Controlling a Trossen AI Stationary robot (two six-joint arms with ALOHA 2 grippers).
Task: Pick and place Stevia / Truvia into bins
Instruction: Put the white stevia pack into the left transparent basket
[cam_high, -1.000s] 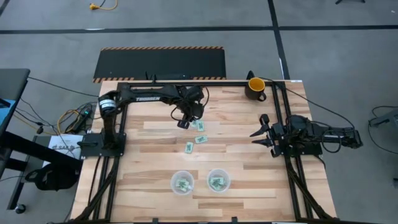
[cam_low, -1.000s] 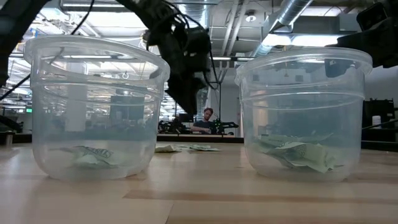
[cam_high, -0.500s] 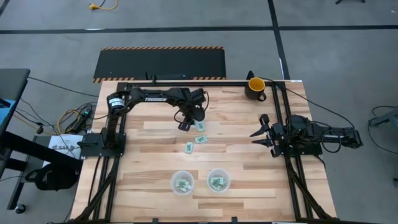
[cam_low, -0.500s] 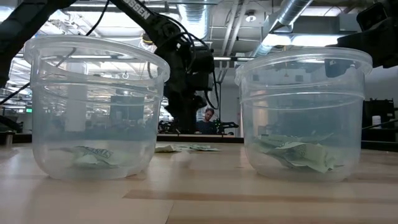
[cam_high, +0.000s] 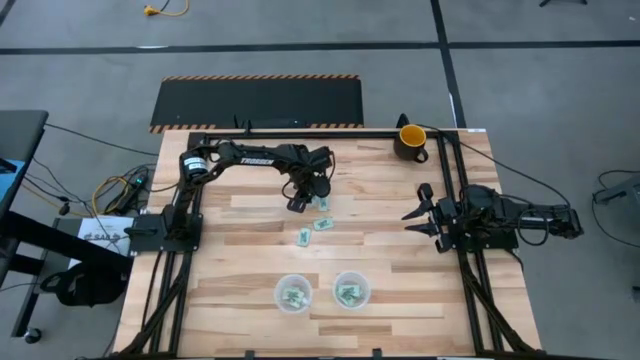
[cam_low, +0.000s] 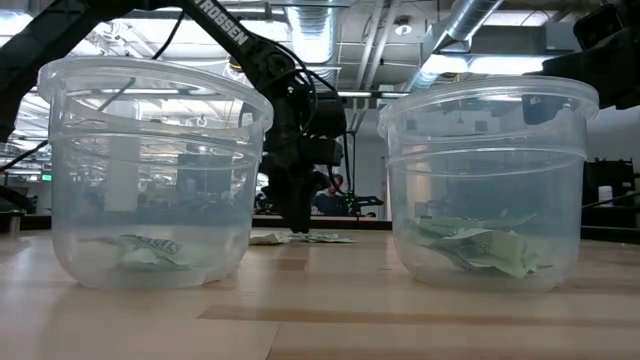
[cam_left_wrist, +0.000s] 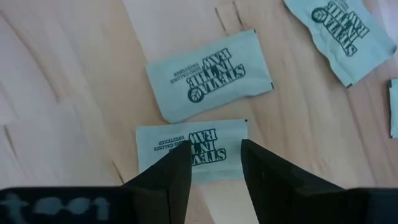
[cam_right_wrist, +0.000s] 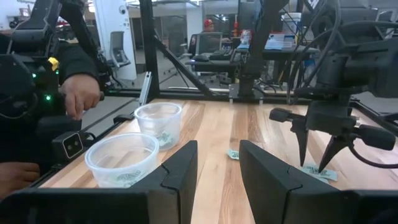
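From above, the left gripper hangs low over loose packets mid-desk. At the left wrist, fingers apart straddle one packet: light, thin, probably floppy; pinch it along its length. The right gripper waits open.

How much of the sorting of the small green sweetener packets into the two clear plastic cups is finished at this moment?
Partly done. Each of the two clear plastic cups, one and the other, already holds light green sweetener packets. In hand: the left gripper is open and lowered over one packet on the wooden table, not yet closed on it. Left: four loose packets, that one included. The right gripper waits at the table's right edge.
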